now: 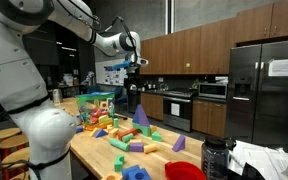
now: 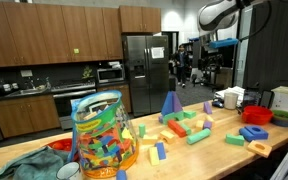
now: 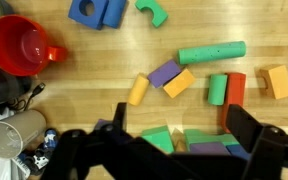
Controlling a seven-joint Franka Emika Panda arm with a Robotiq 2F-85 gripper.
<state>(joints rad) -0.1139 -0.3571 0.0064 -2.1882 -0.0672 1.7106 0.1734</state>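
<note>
My gripper (image 1: 134, 68) hangs high above a wooden table (image 1: 99, 150) strewn with coloured toy blocks; it also shows in an exterior view (image 2: 211, 38). In the wrist view its two dark fingers (image 3: 182, 125) are spread wide with nothing between them. Far below them lie green blocks (image 3: 159, 138), a yellow cylinder (image 3: 138, 90), a purple block (image 3: 164, 72) against an orange block (image 3: 180, 83), a short green cylinder (image 3: 217, 88) beside a red block (image 3: 236, 88), and a long green cylinder (image 3: 212, 52).
A red cup (image 3: 19, 45), a white cup (image 3: 14, 135), blue blocks (image 3: 97, 10) and a green arch (image 3: 152, 10) lie near the table's end. A clear jar of blocks (image 2: 102, 135) and a blue triangular block (image 2: 169, 105) stand on the table. Kitchen cabinets and a fridge (image 1: 269, 90) are behind.
</note>
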